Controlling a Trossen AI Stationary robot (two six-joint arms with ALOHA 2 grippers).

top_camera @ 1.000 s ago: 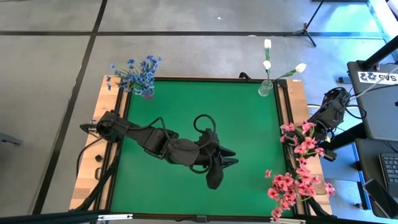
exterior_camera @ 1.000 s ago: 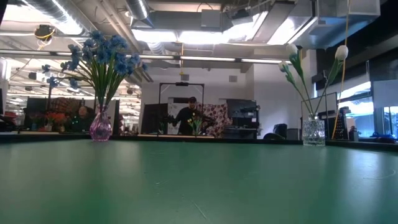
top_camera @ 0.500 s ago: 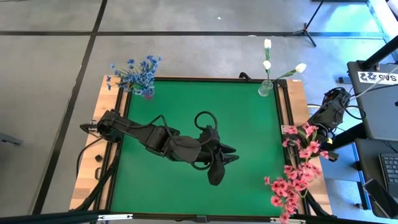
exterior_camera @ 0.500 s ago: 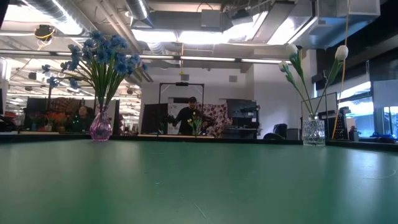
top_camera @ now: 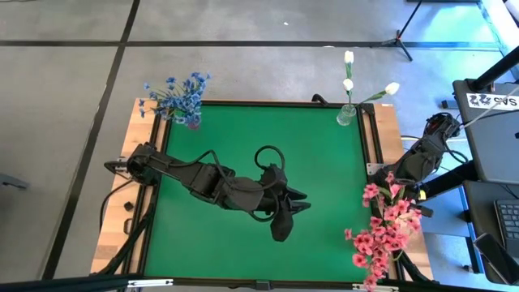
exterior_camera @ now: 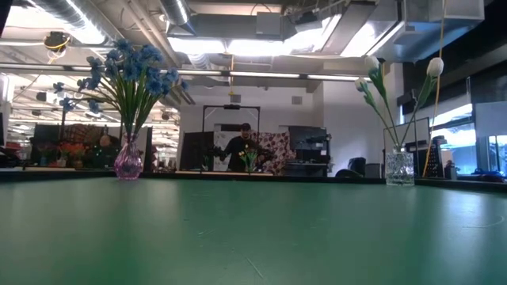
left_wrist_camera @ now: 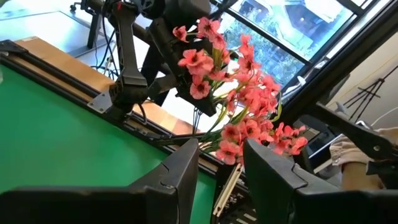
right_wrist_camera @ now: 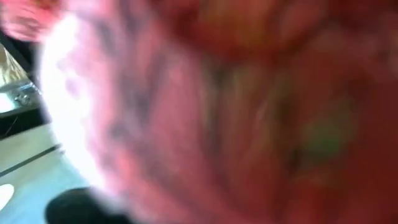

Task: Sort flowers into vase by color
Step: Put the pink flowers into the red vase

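The right gripper (top_camera: pixel 403 193), still empty, is opening among the bunch of pink flowers (top_camera: pixel 386 229) beside the green tabletop (top_camera: pixel 243 146); next it needs to grip them.

Matt green mat (top_camera: pixel 251 146) over pale wooden bench (top_camera: pixel 113 227) edges. Clear glass vase (exterior_camera: pixel 400 168) at right, glossy purple glass vase (exterior_camera: pixel 128 164) at left. Matt black plastic fingers (left_wrist_camera: pixel 180 180) at lower frame. Cloth-like pink flowers (left_wrist_camera: pixel 242 106).

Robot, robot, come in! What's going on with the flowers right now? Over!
Left gripper open, empty, over mid-mat. Right gripper at right table edge among pink flowers. Blue flowers and white tulips already in vases. Nothing blocking.
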